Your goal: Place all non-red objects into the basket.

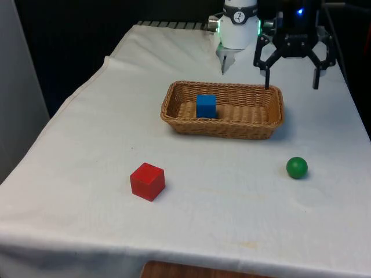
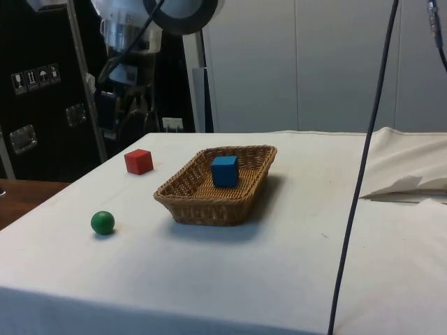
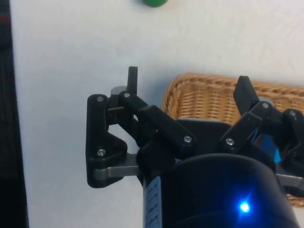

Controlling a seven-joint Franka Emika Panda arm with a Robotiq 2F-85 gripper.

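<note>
While my gripper (image 1: 291, 78) hangs above the basket's (image 1: 174, 98) end toward the front view's right, its fingers are spread wide with nothing between them. In that same view the blue cube (image 1: 206, 106) already sits inside the basket, toward its end at the front view's left, resting on the woven floor. The green ball (image 1: 297, 167) lies on the white cloth (image 1: 75, 150) on the near side of the basket, off toward the front view's right, well apart from the rim. The red cube (image 1: 147, 181) lies nearer still, toward the front view's left; I judge it should stay where it is.

From the side view, the basket (image 2: 209, 208) holds the blue cube (image 2: 224, 171) and nothing else that I can see. The green ball (image 2: 103, 222) rests alone on the cloth, and the red cube (image 2: 138, 161) lies beyond it.

At the wrist, my open fingers (image 3: 133, 80) straddle the basket's rim (image 3: 199, 90), and the green ball (image 3: 154, 2) shows out on the cloth.

I judge one non-red thing remains: the ball. Next I must travel over it, descend with fingers either side, and close gently, since a ball may roll away.
</note>
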